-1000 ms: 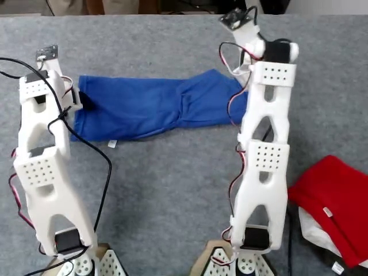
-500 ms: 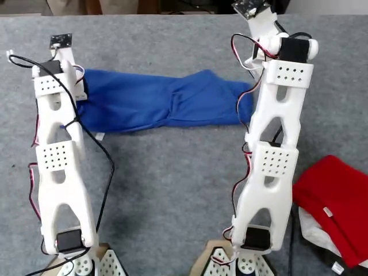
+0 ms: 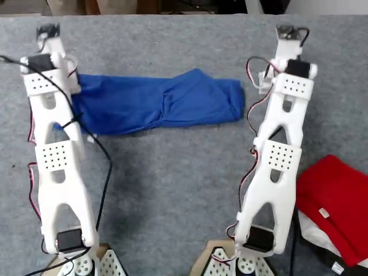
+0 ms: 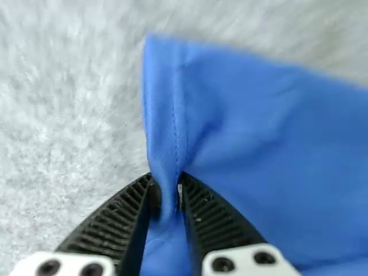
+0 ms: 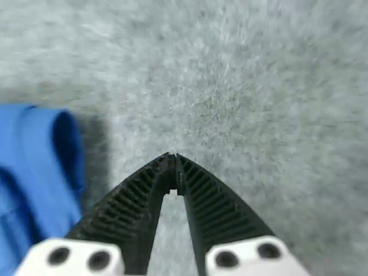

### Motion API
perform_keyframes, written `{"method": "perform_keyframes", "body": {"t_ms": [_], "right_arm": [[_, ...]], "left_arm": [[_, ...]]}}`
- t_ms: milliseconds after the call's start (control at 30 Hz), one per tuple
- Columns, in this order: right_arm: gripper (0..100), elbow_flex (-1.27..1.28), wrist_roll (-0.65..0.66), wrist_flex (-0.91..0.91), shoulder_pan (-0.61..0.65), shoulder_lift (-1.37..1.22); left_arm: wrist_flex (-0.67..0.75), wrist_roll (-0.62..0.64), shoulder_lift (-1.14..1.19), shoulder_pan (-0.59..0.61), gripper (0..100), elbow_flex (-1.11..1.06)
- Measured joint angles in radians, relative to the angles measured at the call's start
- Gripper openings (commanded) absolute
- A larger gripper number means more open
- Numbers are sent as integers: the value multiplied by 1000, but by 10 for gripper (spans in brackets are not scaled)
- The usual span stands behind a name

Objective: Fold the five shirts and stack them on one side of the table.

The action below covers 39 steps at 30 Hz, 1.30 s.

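Left gripper (image 4: 167, 198) clamped on blue shirt (image 4: 259, 149) hem; right gripper (image 5: 173, 172) tips together, empty, beside shirt end. Illegible tag (image 3: 324, 213) on red shirt (image 3: 339, 195).

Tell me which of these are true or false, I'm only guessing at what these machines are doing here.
1. The left pincer grips an edge of the blue shirt. True.
2. The right pincer holds the blue shirt as well. False: it is shut on nothing, over the bare grey table just beside the shirt's end.
3. A red shirt lies at the table's edge on the right arm's side. True.
4. The blue shirt lies on top of the red shirt. False: the two are well apart, and the blue one lies across the far part of the table.
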<state>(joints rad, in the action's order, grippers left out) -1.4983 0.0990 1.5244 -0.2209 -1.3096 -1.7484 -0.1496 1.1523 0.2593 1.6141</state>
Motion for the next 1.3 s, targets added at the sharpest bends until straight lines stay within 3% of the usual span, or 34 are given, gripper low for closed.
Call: {"method": "perform_keyframes", "body": {"t_ms": [267, 567, 1033, 1300], "right_arm": [[5, -112, -11, -11, -32, -77], [5, -130, -114, -11, -106, -77], [5, -130, -114, -11, -107, -77], [5, -130, -114, -11, -107, -77]], "left_arm": [[0, 17, -239, -279, 19, -169], [48, 98, -253, -551, 19, -239], [477, 315, -206, -756, 20, -250], [612, 325, -114, -815, 20, -252]]}}
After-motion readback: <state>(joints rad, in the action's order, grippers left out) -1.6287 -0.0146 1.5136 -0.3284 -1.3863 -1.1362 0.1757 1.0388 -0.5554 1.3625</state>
